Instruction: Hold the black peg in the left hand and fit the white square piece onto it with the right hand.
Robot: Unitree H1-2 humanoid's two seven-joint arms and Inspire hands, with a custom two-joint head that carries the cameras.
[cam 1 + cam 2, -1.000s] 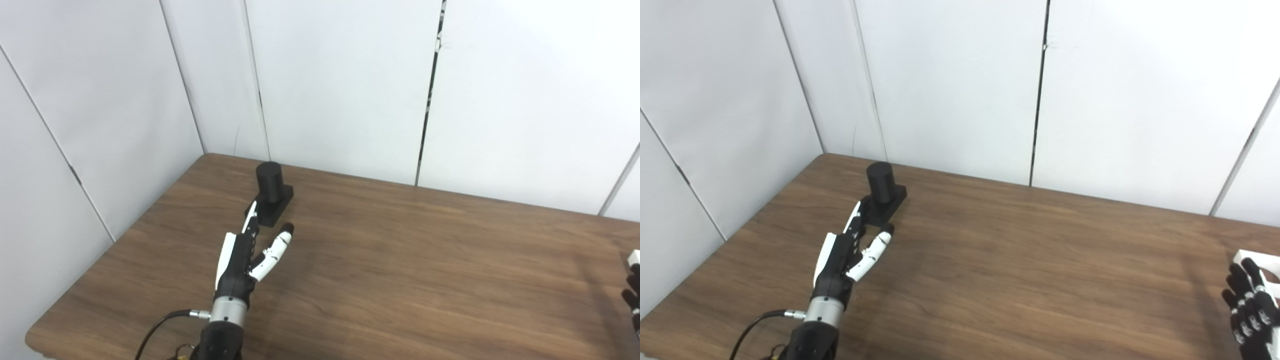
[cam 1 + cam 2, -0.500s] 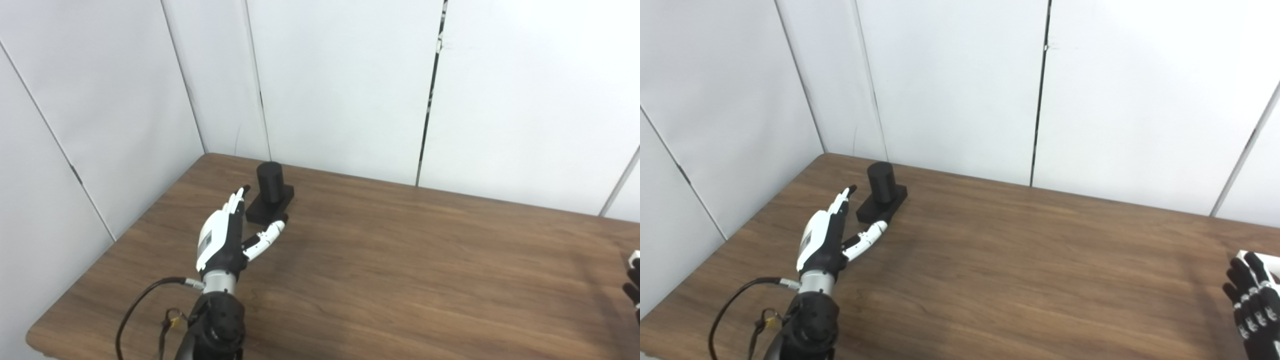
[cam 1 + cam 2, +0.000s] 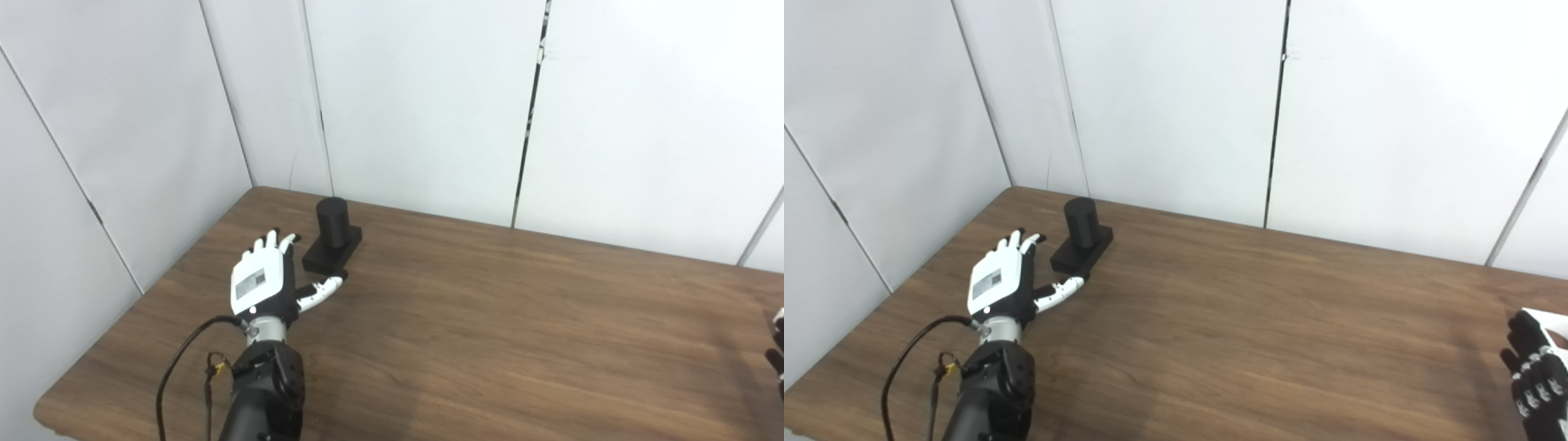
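The black peg [image 3: 331, 222], a short cylinder on a rectangular black base, stands upright near the table's far left corner. My left hand [image 3: 262, 284] is open, its white back turned up, just left of and in front of the base. Its thumb reaches toward the base's near corner, and I cannot tell if it touches. At the far right edge my right hand [image 3: 1532, 373] is open with dark fingers spread. Beyond it, a corner of the white square piece [image 3: 1548, 320] shows on the table, mostly cut off by the frame.
The wooden table [image 3: 490, 318] ends at white wall panels behind and to the left. A black cable [image 3: 184, 367] loops from my left wrist near the table's front left edge.
My left hand moved left and rolled so its white back faces up, now beside the peg's base instead of in front of it. The right hand barely shifted.
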